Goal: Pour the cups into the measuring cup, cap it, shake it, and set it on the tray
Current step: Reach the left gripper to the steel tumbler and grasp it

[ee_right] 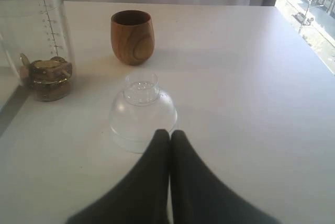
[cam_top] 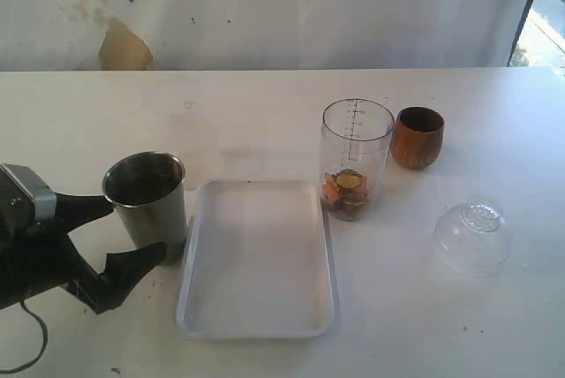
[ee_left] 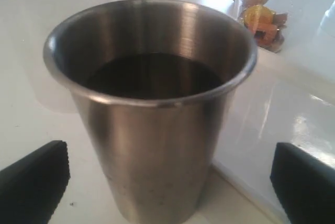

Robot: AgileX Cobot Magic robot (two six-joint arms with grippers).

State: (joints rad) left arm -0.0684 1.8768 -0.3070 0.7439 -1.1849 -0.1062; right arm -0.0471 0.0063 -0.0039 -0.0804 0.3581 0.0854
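Note:
The steel tumbler (cam_top: 146, 198) (ee_left: 152, 114) stands upright on the table by the tray's (cam_top: 256, 307) left rim. My left gripper (cam_top: 137, 228) (ee_left: 167, 182) is open, with one finger on each side of the tumbler and a gap to its wall. The measuring cup (cam_top: 356, 144) (ee_right: 39, 30) stands past the tray's far right corner with coloured pieces at its bottom. The brown wooden cup (cam_top: 418, 137) (ee_right: 132, 36) is just to its right. My right gripper (ee_right: 170, 136) is shut and empty, well back from the lid and high above the table; the exterior view does not show it.
A clear dome-shaped lid (cam_top: 472, 237) (ee_right: 142, 114) rests on the table to the right of the tray. The tumbler's inside looks dark; its contents cannot be made out. A white wall runs behind the table.

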